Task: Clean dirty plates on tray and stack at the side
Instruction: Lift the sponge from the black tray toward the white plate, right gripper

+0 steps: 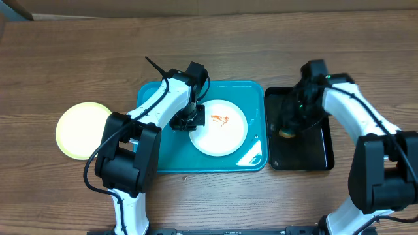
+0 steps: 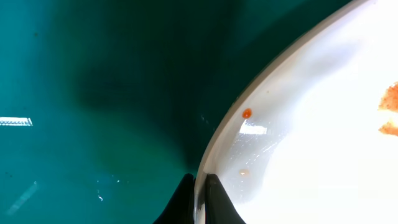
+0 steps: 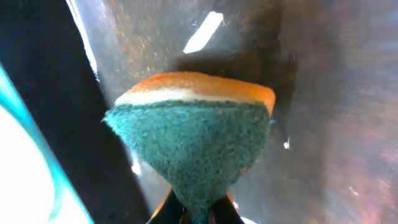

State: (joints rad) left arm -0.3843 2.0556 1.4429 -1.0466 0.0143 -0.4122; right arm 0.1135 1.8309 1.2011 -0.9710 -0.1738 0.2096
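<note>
Narrow black tray point(image 1: 320, 153) on the wooden table point(image 1: 65, 59), a green-and-orange sponge point(image 3: 193, 137) seemingly just above it

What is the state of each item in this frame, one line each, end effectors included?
turquoise tray, holding one plate
white plate, smeared orange, on the tray
pale yellow-green plate, looks clean, off the tray
black tray, under the sponge
sponge, pinched at one end
left end effector, shut on white plate's rim
right end effector, shut on sponge

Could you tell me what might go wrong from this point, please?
The left tool pinches only the thin rim of the round white plate; the plate could slip or tip once scrubbing begins. The right tool grips the green-and-orange sponge by a narrow squeezed end, so it may twist loose.
</note>
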